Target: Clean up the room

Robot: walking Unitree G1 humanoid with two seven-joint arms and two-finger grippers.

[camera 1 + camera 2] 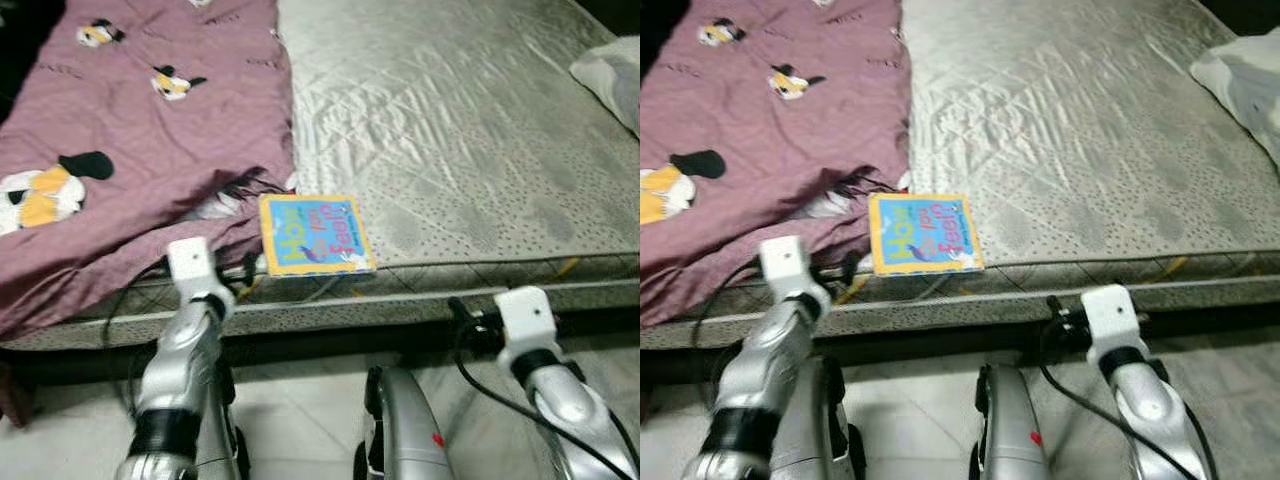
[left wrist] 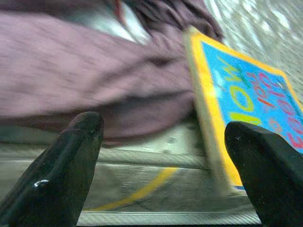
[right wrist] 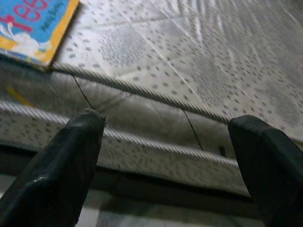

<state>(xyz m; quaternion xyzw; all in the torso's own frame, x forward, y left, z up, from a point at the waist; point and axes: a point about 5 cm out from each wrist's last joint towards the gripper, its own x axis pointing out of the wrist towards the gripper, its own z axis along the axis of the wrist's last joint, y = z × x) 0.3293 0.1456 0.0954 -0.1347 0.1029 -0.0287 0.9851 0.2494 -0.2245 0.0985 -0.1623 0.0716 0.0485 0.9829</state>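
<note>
A blue picture book with a yellow border lies flat at the near edge of the grey mattress, its left side against a mauve blanket printed with cartoon ducks. My left gripper is open in front of the mattress edge, with the blanket's hem and the book just beyond its fingertips. My right gripper is open too, facing the mattress side to the right of the book. Nothing sits between either pair of fingers.
A white pillow lies at the mattress's far right. The blanket covers the bed's left half and hangs over the near edge. Pale tiled floor runs below the bed frame, where my lower body stands.
</note>
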